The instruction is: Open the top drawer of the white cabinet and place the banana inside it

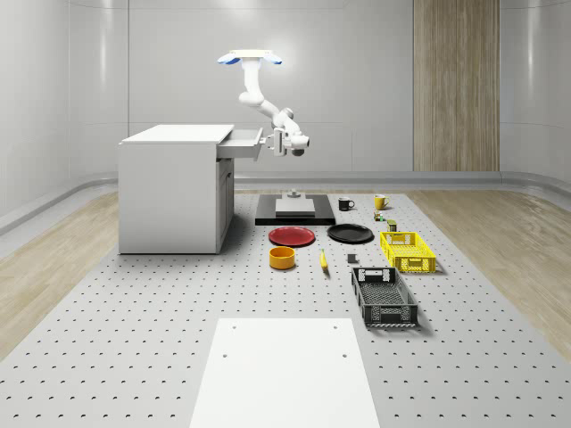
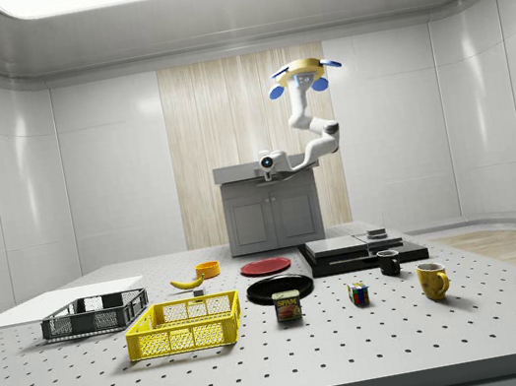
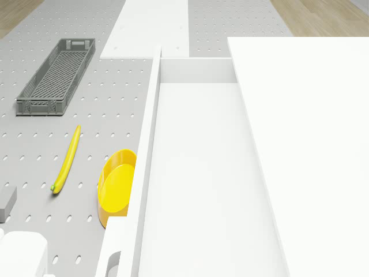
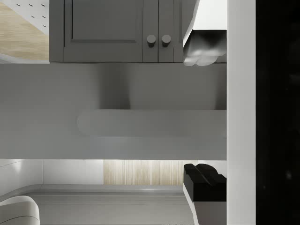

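In the whole-scene view the drone (image 1: 250, 59) hovers above and to the right of the white cabinet (image 1: 174, 187), at its 1 o'clock; the pincer (image 1: 270, 143) is at the pulled-out top drawer (image 1: 243, 143). The banana (image 1: 323, 260) lies on the counter (image 1: 134, 339). In the wrist view the fingers (image 4: 204, 49) straddle the drawer's handle (image 4: 150, 123), apart.

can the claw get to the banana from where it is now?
Probably not without moving. The claw is up at the open top drawer of the cabinet, with the drone hovering above. The banana lies well below on the table, uncovered, beside the orange bowl. Nothing blocks a descent.
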### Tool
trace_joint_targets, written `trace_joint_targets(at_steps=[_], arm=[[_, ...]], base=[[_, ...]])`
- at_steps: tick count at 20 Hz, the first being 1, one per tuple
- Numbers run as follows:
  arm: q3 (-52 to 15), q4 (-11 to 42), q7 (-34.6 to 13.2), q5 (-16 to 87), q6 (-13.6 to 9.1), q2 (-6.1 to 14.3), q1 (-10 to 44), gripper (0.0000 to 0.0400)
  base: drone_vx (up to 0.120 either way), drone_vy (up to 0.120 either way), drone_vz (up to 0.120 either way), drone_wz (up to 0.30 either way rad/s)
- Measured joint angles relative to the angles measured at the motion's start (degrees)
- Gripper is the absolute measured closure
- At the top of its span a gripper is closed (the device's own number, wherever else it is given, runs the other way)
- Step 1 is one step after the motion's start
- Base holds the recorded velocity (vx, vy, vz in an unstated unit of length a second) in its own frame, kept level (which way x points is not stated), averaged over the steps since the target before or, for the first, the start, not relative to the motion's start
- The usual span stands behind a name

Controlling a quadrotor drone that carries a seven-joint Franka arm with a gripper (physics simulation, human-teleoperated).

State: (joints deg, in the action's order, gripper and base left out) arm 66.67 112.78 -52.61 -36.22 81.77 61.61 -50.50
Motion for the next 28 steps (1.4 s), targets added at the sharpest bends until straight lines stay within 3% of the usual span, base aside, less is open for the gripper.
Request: trace_joint_targets(at_steps=[6, 17, 18, 21, 23, 25, 28], arm=[[0.3, -2.0, -2.4, 2.2, -0.1, 2.5, -2.1, 0.0015], [-0.6, -2.6, -5.2, 5.1, 1.3, 6.2, -4.1, 0.0001], [0.1, -2.3, -5.4, 3.7, 1.9, 7.6, -4.5, 0.0001], [3.5, 11.4, 0.0, -14.4, 13.4, 17.2, -2.7, 0.0000], [5.0, 19.5, 6.4, -26.3, 19.2, 22.4, -1.9, 0.0000], [6.1, 25.2, 12.8, -36.5, 22.2, 26.3, -1.9, 0.0000], [7.1, 30.3, 20.6, -47.6, 23.4, 29.7, -2.6, 0.0000]], base=[[0.120, 0.120, 0.000, 0.000], [0.120, 0.120, 0.000, 0.000], [0.120, 0.120, 0.000, 0.000], [0.120, 0.120, 0.000, 0.000], [0.120, 0.120, 0.000, 0.000], [0.120, 0.120, 0.000, 0.000], [0.120, 0.120, 0.000, 0.000]])
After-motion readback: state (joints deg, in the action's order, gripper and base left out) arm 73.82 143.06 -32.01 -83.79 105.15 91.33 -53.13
